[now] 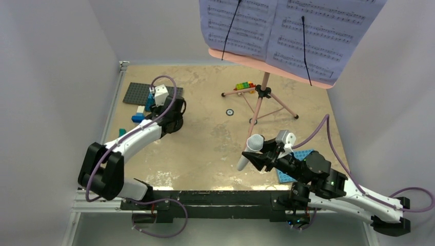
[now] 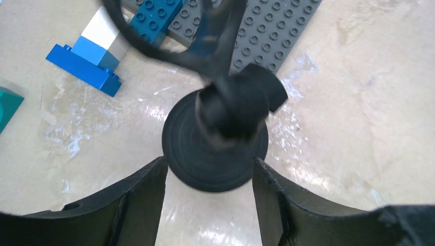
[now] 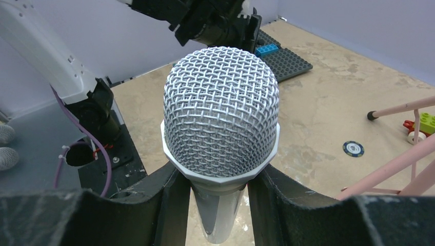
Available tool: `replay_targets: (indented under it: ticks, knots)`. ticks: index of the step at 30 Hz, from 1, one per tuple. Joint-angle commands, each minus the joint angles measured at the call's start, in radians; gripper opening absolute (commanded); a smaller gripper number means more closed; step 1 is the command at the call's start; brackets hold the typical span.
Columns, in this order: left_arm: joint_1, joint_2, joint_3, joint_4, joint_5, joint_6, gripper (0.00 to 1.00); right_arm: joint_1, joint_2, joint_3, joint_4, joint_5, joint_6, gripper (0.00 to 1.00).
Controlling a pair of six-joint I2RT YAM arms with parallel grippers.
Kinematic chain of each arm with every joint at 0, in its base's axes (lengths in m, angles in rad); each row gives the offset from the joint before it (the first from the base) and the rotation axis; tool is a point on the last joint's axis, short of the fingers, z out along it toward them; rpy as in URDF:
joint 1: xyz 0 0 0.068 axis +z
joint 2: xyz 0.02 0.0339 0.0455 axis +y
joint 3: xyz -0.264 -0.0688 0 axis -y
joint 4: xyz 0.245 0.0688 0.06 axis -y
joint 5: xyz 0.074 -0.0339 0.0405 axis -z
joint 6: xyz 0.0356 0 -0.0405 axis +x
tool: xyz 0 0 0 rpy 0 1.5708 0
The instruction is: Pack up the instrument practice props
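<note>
My right gripper (image 3: 219, 179) is shut on the grey-white microphone (image 3: 221, 110), just under its mesh head, and holds it above the table (image 1: 251, 148). The black mic stand stands on the table with its round base (image 2: 215, 148) just ahead of my left gripper (image 2: 210, 169). That gripper's jaws are apart on either side of the stand and it is open. In the top view the left wrist (image 1: 173, 115) hides the stand. The pink music stand (image 1: 260, 105) stands at the back right, with lavender sheet-music pages (image 1: 287, 31) on its desk (image 1: 241, 57).
A grey studded plate (image 1: 137, 93) and blue bricks (image 1: 138, 115) lie beside the left gripper, with a teal brick (image 1: 122, 132) nearer. A blue plate (image 1: 296, 165) sits under the right arm. Coloured bricks (image 1: 245, 86) and a small disc (image 1: 230, 112) lie near the tripod legs.
</note>
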Motion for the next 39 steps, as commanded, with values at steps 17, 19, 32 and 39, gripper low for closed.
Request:
replay_targets:
  ticks: [17, 19, 32, 39]
  knots:
    - [-0.558, -0.879, -0.357, -0.237, 0.284, -0.305, 0.68, -0.067, 0.384, 0.131, 0.079, -0.270, 0.338, 0.00]
    - [-0.558, -1.016, -0.460, -0.108, 0.407, -0.282, 0.69, -0.111, 0.397, 0.107, 0.155, -0.366, 0.405, 0.00]
    - [-0.559, -1.104, -0.660, 0.440, 0.922, -0.124, 1.00, -0.197, 0.556, 0.159, 0.318, -0.588, 0.605, 0.00]
    - [-0.559, -1.097, -0.720, 0.657, 0.976, -0.121, 1.00, -0.204, 0.611, 0.202, 0.295, -0.610, 0.643, 0.00]
